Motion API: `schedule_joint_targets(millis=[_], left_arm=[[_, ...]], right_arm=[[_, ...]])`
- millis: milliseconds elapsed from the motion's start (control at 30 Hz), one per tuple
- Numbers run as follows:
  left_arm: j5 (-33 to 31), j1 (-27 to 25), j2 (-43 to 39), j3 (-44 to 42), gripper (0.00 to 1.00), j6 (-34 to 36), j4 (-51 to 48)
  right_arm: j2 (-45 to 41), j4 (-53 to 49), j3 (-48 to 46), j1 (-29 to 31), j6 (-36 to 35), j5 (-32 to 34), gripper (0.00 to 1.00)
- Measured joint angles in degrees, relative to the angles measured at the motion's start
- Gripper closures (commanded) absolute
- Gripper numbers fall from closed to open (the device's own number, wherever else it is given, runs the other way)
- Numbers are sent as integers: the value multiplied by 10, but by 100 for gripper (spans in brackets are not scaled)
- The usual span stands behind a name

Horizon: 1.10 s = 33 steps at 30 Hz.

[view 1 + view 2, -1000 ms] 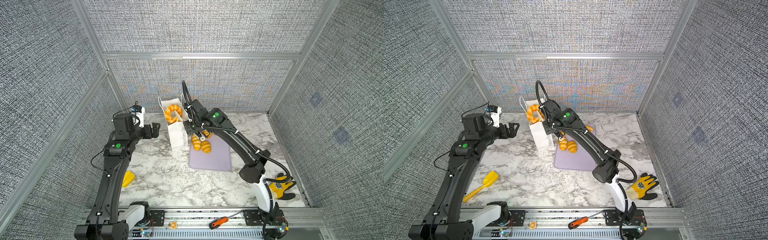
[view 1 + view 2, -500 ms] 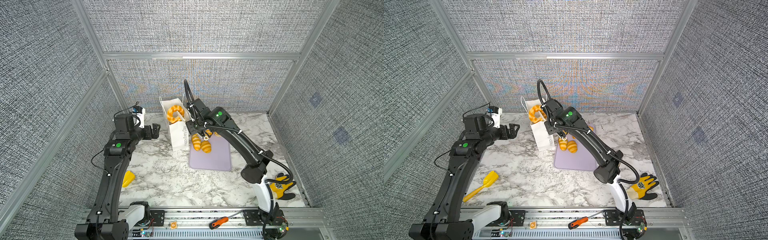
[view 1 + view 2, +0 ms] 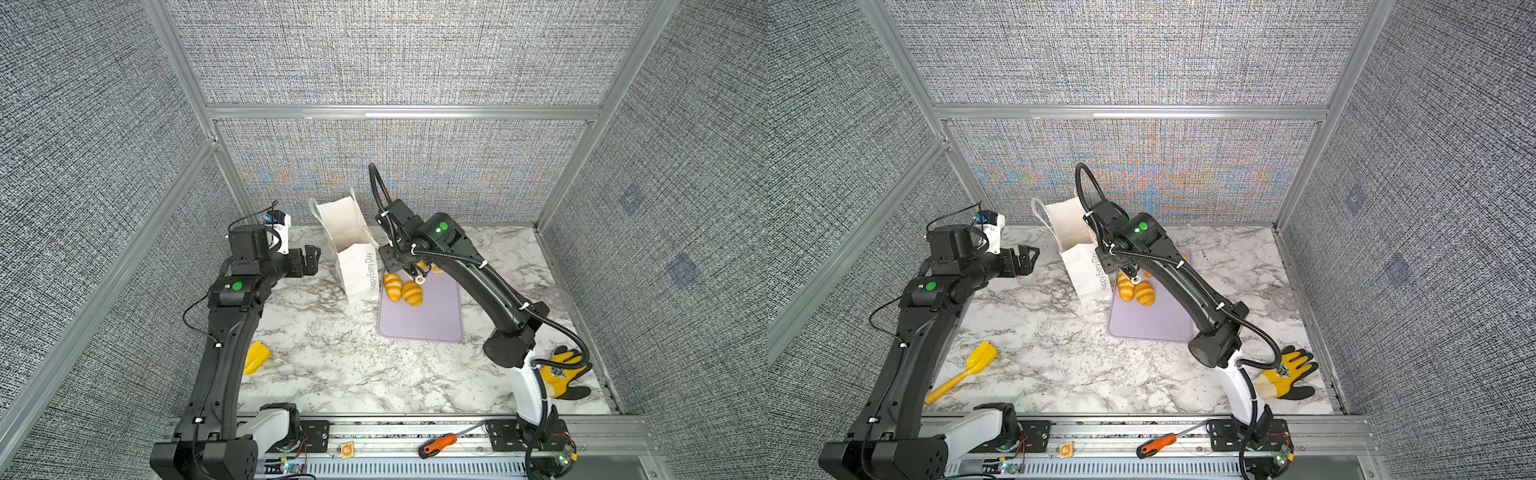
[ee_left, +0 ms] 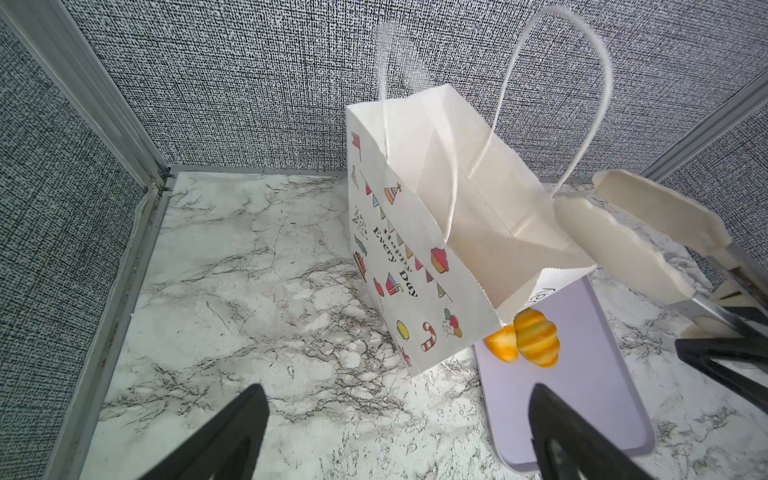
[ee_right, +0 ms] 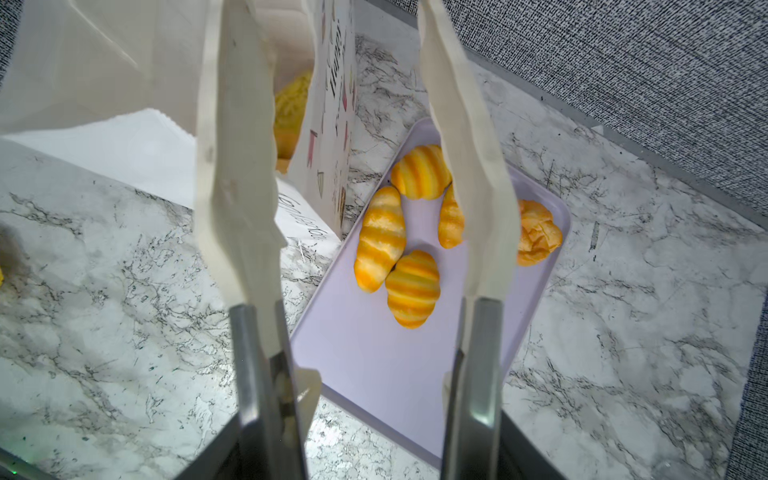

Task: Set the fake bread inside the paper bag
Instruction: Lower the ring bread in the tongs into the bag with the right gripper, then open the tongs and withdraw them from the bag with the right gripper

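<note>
Below the tongs in the right gripper (image 3: 417,276), parted and empty, fake bread (image 5: 411,286) lies on the lilac tray (image 5: 374,353) beside the paper bag (image 3: 357,272).

Both top views look down from high at the front toward the back wall (image 3: 395,166), covering the table (image 3: 332,374). The left wrist view faces the paper bag (image 4: 415,257) from near, slightly above. The right wrist view looks down, close, onto the tray (image 5: 374,365). All four share paper bag and tray.
</note>
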Motion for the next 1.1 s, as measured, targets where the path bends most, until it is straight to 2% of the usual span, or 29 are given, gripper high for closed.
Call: schedule_joint_targets(millis=[233, 500, 933, 1100], left_arm=[[15, -1, -15, -10, 1, 1, 3], [26, -19, -46, -30, 1, 9, 7], [-3, -130, -47, -37, 1, -2, 16], [-18, -156, -54, -42, 1, -7, 26]], right_arm=[[-29, 0, -26, 5, 0, 2, 37], [-105, 8, -148, -3, -9, 24, 37], [-194, 25, -324, -8, 19, 20, 37], [-239, 41, -421, -8, 38, 5, 37]])
